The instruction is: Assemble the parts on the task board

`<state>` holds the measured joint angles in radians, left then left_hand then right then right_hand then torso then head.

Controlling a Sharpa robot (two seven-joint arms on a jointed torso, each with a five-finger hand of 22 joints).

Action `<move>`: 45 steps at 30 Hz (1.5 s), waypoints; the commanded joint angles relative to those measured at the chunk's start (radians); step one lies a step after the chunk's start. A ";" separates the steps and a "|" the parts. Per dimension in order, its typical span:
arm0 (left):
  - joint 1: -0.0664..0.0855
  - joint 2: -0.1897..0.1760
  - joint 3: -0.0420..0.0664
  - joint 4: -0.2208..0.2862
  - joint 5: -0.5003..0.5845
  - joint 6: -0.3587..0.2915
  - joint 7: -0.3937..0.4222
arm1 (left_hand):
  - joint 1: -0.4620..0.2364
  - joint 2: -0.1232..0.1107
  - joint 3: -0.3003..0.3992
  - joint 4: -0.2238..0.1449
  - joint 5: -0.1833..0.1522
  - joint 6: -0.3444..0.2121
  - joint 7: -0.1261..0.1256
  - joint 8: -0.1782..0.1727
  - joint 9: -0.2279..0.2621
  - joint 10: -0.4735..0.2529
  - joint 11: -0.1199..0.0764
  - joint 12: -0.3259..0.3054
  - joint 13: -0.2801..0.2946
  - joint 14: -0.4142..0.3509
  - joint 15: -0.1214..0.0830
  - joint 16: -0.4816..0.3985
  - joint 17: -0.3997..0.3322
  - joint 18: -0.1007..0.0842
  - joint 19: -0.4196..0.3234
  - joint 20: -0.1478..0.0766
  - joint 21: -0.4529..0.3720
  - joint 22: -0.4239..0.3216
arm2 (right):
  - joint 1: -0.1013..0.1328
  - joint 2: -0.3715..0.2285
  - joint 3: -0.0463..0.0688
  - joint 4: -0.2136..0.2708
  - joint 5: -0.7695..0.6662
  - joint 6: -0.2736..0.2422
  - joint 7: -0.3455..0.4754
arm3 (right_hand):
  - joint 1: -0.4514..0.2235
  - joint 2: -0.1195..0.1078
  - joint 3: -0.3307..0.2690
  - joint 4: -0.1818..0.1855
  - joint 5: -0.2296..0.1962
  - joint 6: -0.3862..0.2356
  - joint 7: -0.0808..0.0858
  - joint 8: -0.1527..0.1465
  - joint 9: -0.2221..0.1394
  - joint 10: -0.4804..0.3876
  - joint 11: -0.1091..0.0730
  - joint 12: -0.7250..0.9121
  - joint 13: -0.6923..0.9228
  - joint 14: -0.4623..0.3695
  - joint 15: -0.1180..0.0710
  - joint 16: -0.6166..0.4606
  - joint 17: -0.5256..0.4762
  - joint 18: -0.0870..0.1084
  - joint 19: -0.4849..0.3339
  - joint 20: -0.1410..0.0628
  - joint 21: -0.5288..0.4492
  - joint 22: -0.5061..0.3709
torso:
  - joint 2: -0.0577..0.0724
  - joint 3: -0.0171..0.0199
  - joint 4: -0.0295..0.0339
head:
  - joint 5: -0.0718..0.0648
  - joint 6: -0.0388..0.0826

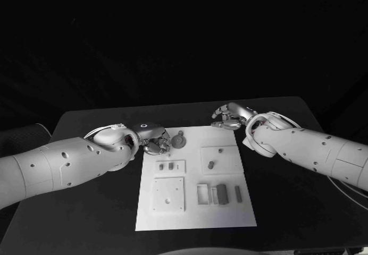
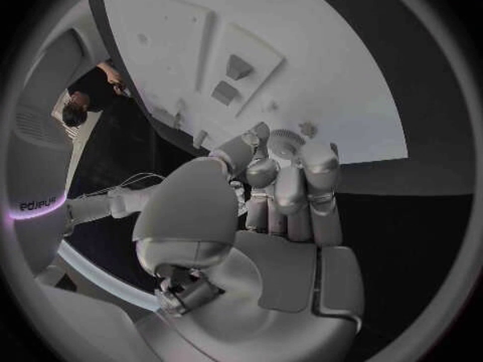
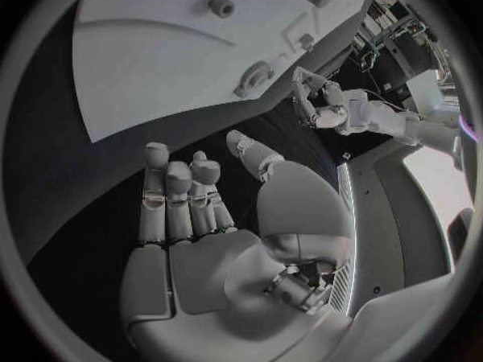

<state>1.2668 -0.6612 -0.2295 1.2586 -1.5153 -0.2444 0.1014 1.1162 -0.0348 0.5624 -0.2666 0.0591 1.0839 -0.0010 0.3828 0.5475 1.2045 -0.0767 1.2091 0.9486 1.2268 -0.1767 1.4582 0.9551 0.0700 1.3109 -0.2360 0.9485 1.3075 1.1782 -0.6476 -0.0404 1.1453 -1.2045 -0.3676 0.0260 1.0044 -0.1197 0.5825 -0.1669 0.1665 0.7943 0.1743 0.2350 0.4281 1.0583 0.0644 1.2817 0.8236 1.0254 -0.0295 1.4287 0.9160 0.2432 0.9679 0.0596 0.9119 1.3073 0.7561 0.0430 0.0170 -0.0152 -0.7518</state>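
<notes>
Grey round part [image 1: 178, 141] lies just beside left hand [image 1: 154, 139].

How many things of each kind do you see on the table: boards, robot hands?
Task board: 1
Robot hands: 2, the left hand and the right hand
Total: 3

The task board [image 1: 192, 212] lies in the middle of the counter [image 1: 92, 212], its long sides running from the near edge toward the far edge. My left robot hand [image 1: 153, 139] sits at the board's far left corner, just beside a round part [image 1: 178, 141]. My right robot hand [image 1: 230, 117] is off the board's far right corner, over the counter.
</notes>
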 commanded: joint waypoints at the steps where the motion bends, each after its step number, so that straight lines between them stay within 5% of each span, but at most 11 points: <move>1: 0.000 0.015 -0.001 -0.009 0.004 0.011 0.005 | 0.000 -0.008 0.005 -0.002 0.006 0.034 0.043 -0.007 0.003 -0.001 0.007 0.004 0.001 -0.001 0.003 0.002 0.001 0.055 -0.001 -0.005 0.006 0.015 | 0.000 0.001 0.000 0.001 0.000 0.005 0.008 | -0.011 0.000 -0.002 0.007 0.006 -0.001 0.005 0.006 -0.002 -0.004 0.001 0.006 -0.001 0.000 -0.010 0.007 -0.001 0.019 0.001 -0.005 -0.004 0.007 | 0.001 0.0001 -0.0012 | 0.001 0.000; 11: -0.001 0.018 -0.001 -0.030 0.002 0.013 0.004 | -0.001 -0.008 0.005 -0.003 0.008 0.034 0.043 -0.007 0.005 -0.001 0.007 0.004 0.001 -0.001 0.003 0.001 0.000 0.054 -0.001 -0.005 0.006 0.015 | 0.000 0.001 0.000 0.000 0.000 0.005 0.008 | -0.011 0.000 -0.001 0.007 0.006 -0.001 0.005 0.006 -0.002 -0.004 0.001 0.006 -0.001 0.000 -0.010 0.007 -0.001 0.019 0.001 -0.005 -0.004 0.008 | 0.000 0.0013 -0.0010 | 0.001 -0.001; 20: -0.001 -0.013 0.000 -0.043 0.115 -0.079 0.024 | -0.010 -0.023 0.016 0.006 0.009 0.014 0.054 -0.026 0.010 -0.002 0.017 0.000 0.002 -0.018 0.010 -0.009 -0.026 0.057 -0.003 -0.010 -0.001 0.011 | 0.000 -0.002 0.000 0.000 0.000 0.004 0.008 | -0.011 0.000 -0.001 0.006 0.006 -0.001 0.005 0.006 -0.002 -0.004 0.001 0.006 -0.001 0.000 -0.010 0.007 -0.001 0.019 0.001 -0.006 -0.004 0.008 | 0.000 0.0011 -0.0005 | -0.002 0.003; 24: 0.000 -0.038 0.002 -0.037 0.173 -0.087 0.030 | -0.016 -0.066 0.015 0.012 -0.001 -0.029 0.065 -0.053 0.009 -0.023 0.028 -0.028 -0.010 -0.038 0.021 -0.037 -0.039 0.055 -0.019 -0.008 -0.020 0.002 | 0.000 -0.005 0.000 0.001 0.000 0.004 0.007 | -0.011 0.000 -0.001 0.006 0.006 -0.001 0.005 0.006 -0.002 -0.004 0.001 0.006 -0.001 0.000 -0.010 0.007 -0.001 0.019 0.001 -0.006 -0.004 0.008 | 0.000 0.0011 -0.0002 | -0.003 0.003; 29: 0.000 -0.083 0.004 -0.026 0.185 -0.088 0.004 | -0.052 -0.169 -0.018 0.039 -0.004 -0.095 0.088 -0.088 0.007 -0.072 0.051 -0.086 -0.040 -0.072 0.042 -0.081 -0.055 0.054 -0.050 0.003 -0.054 -0.011 | 0.000 -0.009 0.000 0.002 0.000 0.004 0.007 | -0.010 0.000 -0.001 0.006 0.006 -0.001 0.005 0.006 -0.002 -0.004 0.001 0.007 -0.001 0.000 -0.010 0.007 -0.001 0.019 0.001 -0.006 -0.004 0.008 | 0.000 0.0011 0.0004 | -0.005 0.003; 33: 0.000 -0.105 0.004 -0.026 0.176 -0.081 -0.007 | -0.050 -0.185 -0.026 0.046 -0.003 -0.114 0.097 -0.096 0.013 -0.100 0.059 -0.119 -0.058 -0.097 0.051 -0.107 -0.063 0.053 -0.072 0.013 -0.079 -0.021 | 0.000 -0.012 0.000 0.002 0.000 0.004 0.007 | -0.010 0.000 -0.001 0.006 0.006 -0.001 0.005 0.006 -0.002 -0.004 0.001 0.007 -0.001 0.000 -0.010 0.007 -0.001 0.019 0.001 -0.006 -0.004 0.008 | 0.000 0.0010 0.0006 | -0.005 0.003; 40: -0.004 -0.127 -0.006 -0.026 0.092 -0.063 -0.066 | -0.047 -0.210 -0.061 0.044 -0.006 -0.136 0.118 -0.099 0.043 -0.182 0.083 -0.298 -0.183 -0.166 0.076 -0.207 -0.100 0.036 -0.140 0.040 -0.168 -0.057 | -0.002 -0.012 0.000 0.000 0.000 0.003 0.007 | -0.010 0.000 -0.001 0.006 0.006 -0.001 0.005 0.006 -0.002 -0.004 0.001 0.007 -0.001 0.000 -0.010 0.007 -0.001 0.019 0.001 -0.006 -0.004 0.008 | 0.000 0.0004 0.0020 | -0.001 0.002; 45: -0.014 -0.151 -0.007 -0.012 0.068 -0.059 -0.099 | -0.054 -0.220 -0.090 0.041 -0.007 -0.135 0.121 -0.095 0.060 -0.190 0.088 -0.371 -0.243 -0.166 0.081 -0.222 -0.102 0.035 -0.140 0.044 -0.189 -0.064 | -0.004 -0.015 0.000 0.003 0.000 0.004 0.007 | -0.011 0.000 -0.001 0.007 0.006 -0.001 0.005 0.006 -0.002 -0.004 0.001 0.007 -0.001 0.000 -0.010 0.007 -0.001 0.019 0.001 -0.006 -0.004 0.008 | 0.000 0.0001 0.0016 | 0.005 0.001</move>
<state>1.2532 -0.8088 -0.2373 1.2403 -1.4027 -0.3107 0.0497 1.0617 -0.2436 0.4763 -0.2277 0.0549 0.9462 0.1128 0.2895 0.6066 1.0243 0.0083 0.8460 0.7115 1.0608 -0.0997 1.2420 0.8529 0.0179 1.1718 -0.1932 0.7643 1.2442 1.1750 -0.6605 -0.0406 1.1456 -1.2043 -0.3677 0.0257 1.0044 -0.1197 0.5825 -0.1669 0.1665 0.7938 0.1709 0.2350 0.4273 1.0586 0.0641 1.2817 0.8240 1.0271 -0.0311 1.4287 0.9161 0.2485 0.9679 0.0596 0.9119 1.3073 0.7560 0.0433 0.0187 -0.0133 -0.7501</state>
